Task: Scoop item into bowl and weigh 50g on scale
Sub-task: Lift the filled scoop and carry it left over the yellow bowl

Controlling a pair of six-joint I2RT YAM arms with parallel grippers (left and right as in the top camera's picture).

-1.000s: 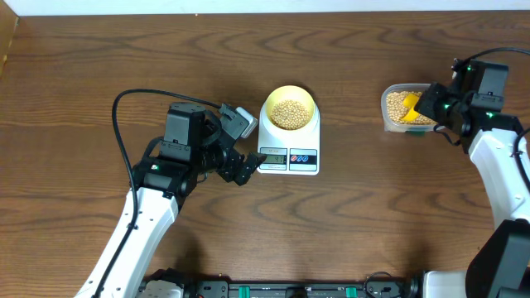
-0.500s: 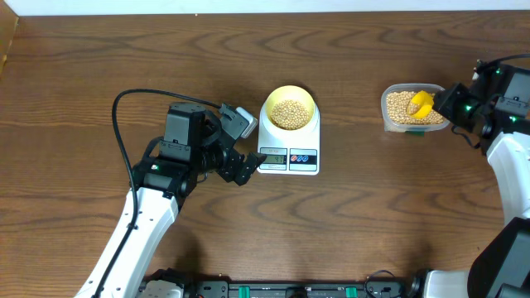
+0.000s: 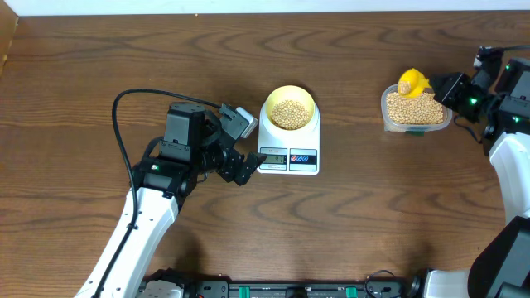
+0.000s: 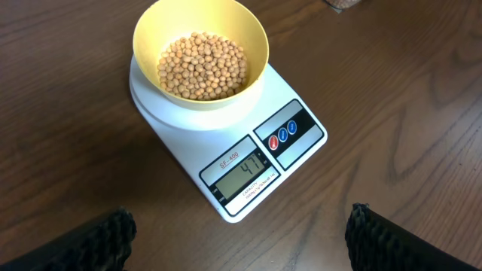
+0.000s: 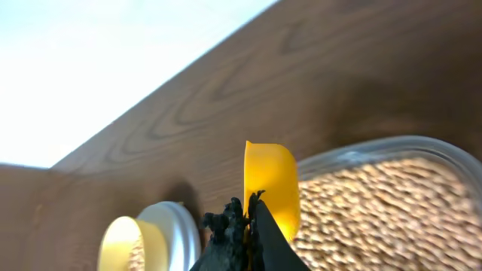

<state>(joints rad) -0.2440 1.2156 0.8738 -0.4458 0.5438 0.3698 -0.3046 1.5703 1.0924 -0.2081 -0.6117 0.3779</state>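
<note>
Jaws of the right gripper [image 3: 437, 89] pinch the scoop [image 3: 411, 83] above the tub's [image 3: 387, 113] far corner. The bowl [image 3: 290, 88] lies well apart to its left, near the spread-jawed left gripper [image 3: 243, 149].

On the white scale [image 4: 226, 139], a small label [image 4: 229, 159] above the LCD display [image 4: 246, 175] reads "SF-400", the display shows a two-digit number that looks like 47, and the fine print beneath it is too small to read.
</note>
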